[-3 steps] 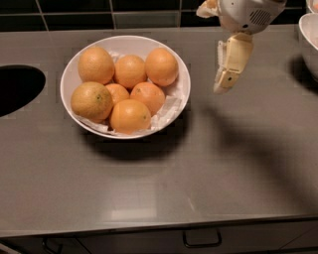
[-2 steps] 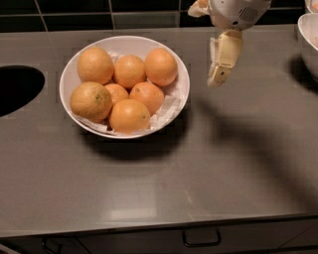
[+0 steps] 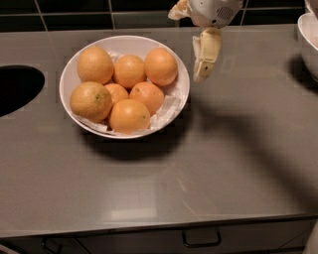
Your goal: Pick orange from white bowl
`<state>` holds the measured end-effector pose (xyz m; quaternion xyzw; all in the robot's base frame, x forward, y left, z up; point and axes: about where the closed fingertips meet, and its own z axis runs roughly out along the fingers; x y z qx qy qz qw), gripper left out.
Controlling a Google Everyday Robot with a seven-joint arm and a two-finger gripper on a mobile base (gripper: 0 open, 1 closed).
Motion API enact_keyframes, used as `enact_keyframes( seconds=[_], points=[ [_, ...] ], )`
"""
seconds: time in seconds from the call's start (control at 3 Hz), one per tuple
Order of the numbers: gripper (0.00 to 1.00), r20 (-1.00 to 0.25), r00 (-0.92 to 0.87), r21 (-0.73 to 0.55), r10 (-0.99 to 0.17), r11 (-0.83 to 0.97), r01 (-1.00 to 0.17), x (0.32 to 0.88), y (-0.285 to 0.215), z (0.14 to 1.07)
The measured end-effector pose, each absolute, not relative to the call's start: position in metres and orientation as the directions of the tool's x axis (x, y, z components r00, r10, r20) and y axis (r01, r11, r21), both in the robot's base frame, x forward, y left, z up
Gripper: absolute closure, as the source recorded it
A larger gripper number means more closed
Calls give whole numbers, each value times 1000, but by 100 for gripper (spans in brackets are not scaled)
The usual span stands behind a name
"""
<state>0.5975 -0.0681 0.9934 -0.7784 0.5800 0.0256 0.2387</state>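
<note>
The white bowl (image 3: 183, 79) stands on the grey counter, left of centre, lined with crumpled white paper and holding seven oranges. The orange (image 3: 160, 66) is smooth, deep orange and fairly large, and lies at the bowl's back right. Two paler, dimpled oranges (image 3: 91, 100) lie on the left side, with smaller ones in the middle. My gripper (image 3: 201, 75) hangs point-down just right of the bowl's rim, beside the orange and above the counter. It holds nothing.
A dark round hole (image 3: 17, 89) is cut in the counter at the left edge. Another white bowl's rim (image 3: 308, 42) shows at the right edge. Dark tiles (image 3: 74, 12) line the wall behind. Drawer handles (image 3: 201, 243) sit below the counter's front edge.
My gripper has moved left toward the bowl, from well right of it to just beside its right rim. The bowl and oranges have not moved.
</note>
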Motion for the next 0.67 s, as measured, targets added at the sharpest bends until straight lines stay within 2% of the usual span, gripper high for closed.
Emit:
enact_keyframes(
  seconds=[0.33,0.67],
  points=[
    [0,-317,326,-342,-891,-214,-915,598,-68,993],
    [0,-316,379,-334,-870,-272,-903,607,-45,989]
  ],
)
